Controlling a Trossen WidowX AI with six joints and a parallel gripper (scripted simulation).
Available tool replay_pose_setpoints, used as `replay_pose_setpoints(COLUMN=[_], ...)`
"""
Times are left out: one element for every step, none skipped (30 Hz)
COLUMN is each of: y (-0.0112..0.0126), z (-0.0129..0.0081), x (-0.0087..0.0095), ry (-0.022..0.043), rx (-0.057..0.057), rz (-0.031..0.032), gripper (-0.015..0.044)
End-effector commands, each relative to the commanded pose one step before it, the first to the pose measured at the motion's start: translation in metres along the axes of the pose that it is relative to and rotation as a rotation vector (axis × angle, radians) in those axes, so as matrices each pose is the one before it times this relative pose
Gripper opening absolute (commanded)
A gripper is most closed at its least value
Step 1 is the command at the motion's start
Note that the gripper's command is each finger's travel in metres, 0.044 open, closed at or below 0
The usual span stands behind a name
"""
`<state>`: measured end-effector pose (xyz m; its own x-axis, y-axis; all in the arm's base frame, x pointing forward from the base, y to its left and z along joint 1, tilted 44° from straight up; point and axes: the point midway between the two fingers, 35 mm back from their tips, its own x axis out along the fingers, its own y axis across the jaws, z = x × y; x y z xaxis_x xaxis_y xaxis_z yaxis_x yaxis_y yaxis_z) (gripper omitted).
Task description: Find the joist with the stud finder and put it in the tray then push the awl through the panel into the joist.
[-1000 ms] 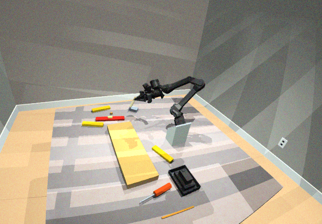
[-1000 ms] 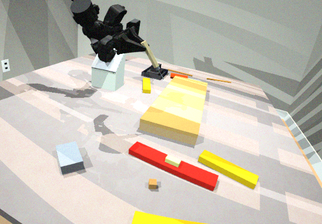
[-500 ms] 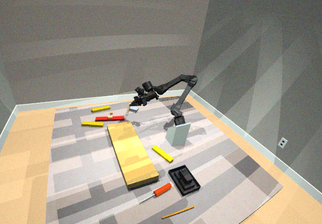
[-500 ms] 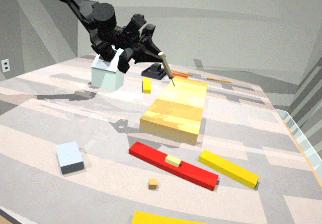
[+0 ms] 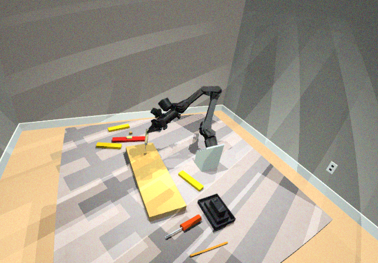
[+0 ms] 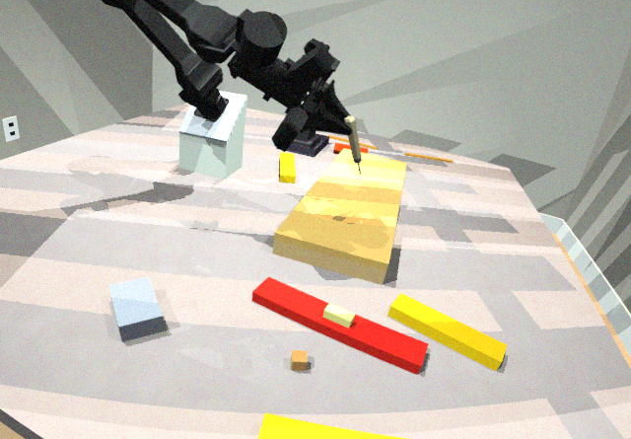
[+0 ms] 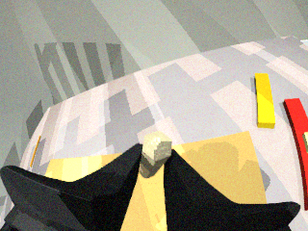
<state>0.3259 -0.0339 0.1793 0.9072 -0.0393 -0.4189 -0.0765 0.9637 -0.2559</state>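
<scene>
The gripper (image 6: 342, 115) is clamped on the awl (image 6: 353, 139), pinching the pale handle near its top end, which shows as a blunt tan knob between the two black fingers in the wrist view. The awl hangs nearly upright, slightly tilted, its dark metal tip pointing down over the far end of the floor panel (image 5: 155, 181) as the top view shows it; whether the tip touches the wood cannot be told. The panel is a long yellow-tan board lying flat on the patterned desk (image 5: 259, 192). The stud finder (image 5: 217, 208) sits in the black tray (image 5: 205, 211) on the near right of the top view, well apart from the arm. Just left of the tray lies a screwdriver with an orange handle (image 5: 183, 226), and nearer still an orange pencil (image 5: 208, 249). A red level (image 6: 340, 323) lies just beyond the panel's end under the awl, with yellow blocks (image 6: 447, 330) around it and a small tan cube (image 6: 299, 359) nearby. A grey-blue block (image 6: 135, 308) lies well apart from the panel.
</scene>
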Motion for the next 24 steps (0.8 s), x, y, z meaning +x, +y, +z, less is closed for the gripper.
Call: replay_pose_setpoints(y=[0.0102, 0.00334, 0.00342, 0.00351, 0.00359, 0.00367, 0.00375, 0.00383, 0.00391, 0.00398, 0.00405, 0.00412, 0.00419, 0.00426, 0.00432, 0.00439, 0.0044, 0.00446, 0.00451, 0.00457, 0.00462, 0.00467, 0.00471, 0.00475], z=[0.00088, -0.00115, -0.00114, -0.00113, -0.00113, -0.00112, -0.00112, -0.00111, -0.00111, -0.0011, -0.0011, -0.00109, -0.00109, -0.00109, -0.00108, -0.00108, -0.00105, -0.00105, -0.00105, -0.00105, -0.00105, -0.00105, -0.00105, -0.00105], x=[0.01183, 0.00341, 0.00336, 0.00331, 0.00326, 0.0032, 0.00314, 0.00307, 0.00301, 0.00294, 0.00287, 0.00279, 0.00271, 0.00263, 0.00255, 0.00246, 0.00237, 0.00228, 0.00218, 0.00209, 0.00199, 0.00189, 0.00179, 0.00169], ry=[0.02794, 0.01144, 0.01133, 0.0112, 0.01107, 0.01092, 0.01076, 0.01059, 0.01041, 0.01022, 0.01002, 0.00981, 0.00958, 0.00935, 0.00911, 0.00885, 0.00848, 0.00821, 0.00793, 0.00763, 0.00733, 0.00701, 0.00669, 0.00636], rx=[0.0039, -0.0004, -0.0008, -0.0011, -0.0015, -0.0018, -0.0022, -0.0025, -0.0029, -0.0032, -0.0035, -0.0039, -0.0042, -0.0045, -0.0048, -0.0051, -0.0051, -0.0054, -0.0056, -0.0059, -0.0062, -0.0064, -0.0067, -0.0069], rz=[0.00129, -0.00015, -0.00034, -0.00055, -0.00075, -0.00096, -0.00117, -0.00138, -0.00159, -0.00181, -0.00202, -0.00224, -0.00246, -0.00267, -0.00289, -0.00311, -0.00345, -0.00367, -0.00388, -0.00409, -0.0043, -0.00451, -0.00472, -0.00493], gripper=[0.0, 0.0, 0.0, 0.0, 0.0, 0.0, 0.0, 0.0, 0.0, 0.0, 0.0, 0.0, 0.0, 0.0, 0.0, 0.0, 0.0, 0.0, 0.0, 0.0, 0.0, 0.0, 0.0, 0.0])
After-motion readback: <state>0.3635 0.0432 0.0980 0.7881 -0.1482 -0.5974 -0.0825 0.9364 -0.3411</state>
